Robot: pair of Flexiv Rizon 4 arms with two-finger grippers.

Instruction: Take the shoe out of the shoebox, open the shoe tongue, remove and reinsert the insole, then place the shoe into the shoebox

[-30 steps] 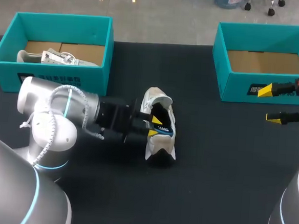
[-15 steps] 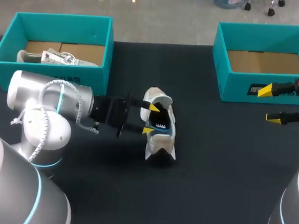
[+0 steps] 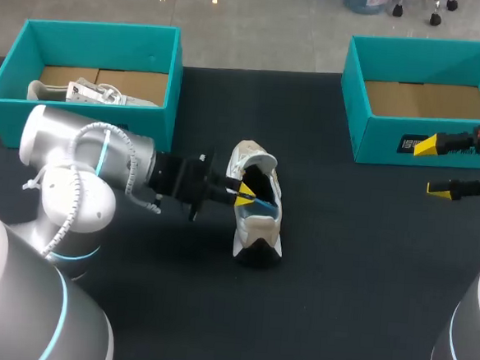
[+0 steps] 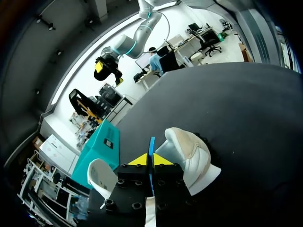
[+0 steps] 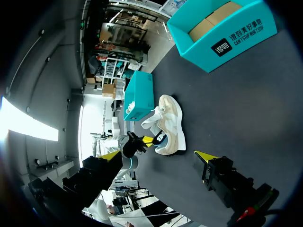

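Black tabletop (image 3: 340,278) | white-and-beige sneaker (image 3: 257,226) at frame centre, long axis up-down, crossways to your left gripper (image 3: 245,194) coming in from frame left | fingers pinched narrow on thin blue insole (image 4: 151,144) at the shoe opening | right gripper (image 3: 436,167) spread wide, far right, well apart

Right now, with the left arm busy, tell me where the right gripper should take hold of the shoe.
Probably the beige near end of the shoe, coming from the right: the left gripper pinches the blue insole from the left, and the right gripper stands open on that side.
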